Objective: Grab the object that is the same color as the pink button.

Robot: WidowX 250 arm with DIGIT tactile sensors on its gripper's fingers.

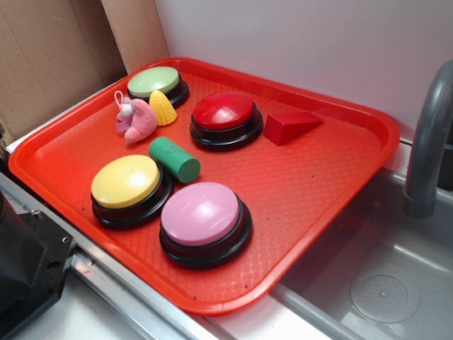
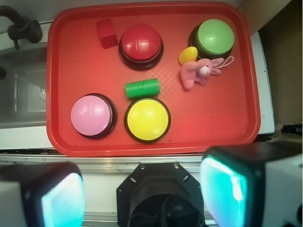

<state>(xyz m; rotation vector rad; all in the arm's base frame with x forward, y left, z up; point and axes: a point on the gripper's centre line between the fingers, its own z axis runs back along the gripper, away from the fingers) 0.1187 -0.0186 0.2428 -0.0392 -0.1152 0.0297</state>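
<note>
No readable writing anywhere, hand spread wide above the tray's near edge, fingers well apart and empty, red tray, pink plush toy at the far left beside the yellow cone, pink button at the near edge

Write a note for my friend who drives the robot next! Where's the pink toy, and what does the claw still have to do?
Gripper: open, empty, held high above the near edge of the red plastic tray.
Small soft pink plush animal toy: lying on the tray, beside the yellow corn-shaped cone and near the green-topped button.
Large round pink-topped button on a black base: on the tray's near side, next to the yellow-topped button.
Done: nothing grabbed so far.
Left: move over the plush toy, lower, close on it, lift.
</note>
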